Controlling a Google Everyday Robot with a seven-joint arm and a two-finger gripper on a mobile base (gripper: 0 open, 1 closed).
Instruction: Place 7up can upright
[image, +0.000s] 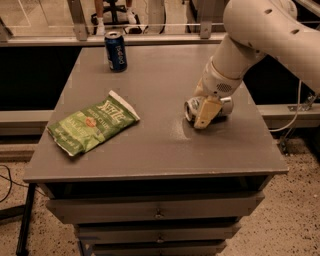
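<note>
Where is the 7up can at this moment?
In the camera view, the 7up can lies on its side on the right half of the table, at the gripper, well right of the chip bag.

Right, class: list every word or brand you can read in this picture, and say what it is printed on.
"KETTLE": on the green chip bag.
"pepsi": on the upright blue can.
7up can, lying on its side at the gripper: markings too blurred to read.

Hand (204, 114) at 7up can (191, 108); chip bag (92, 125) lies left.
</note>
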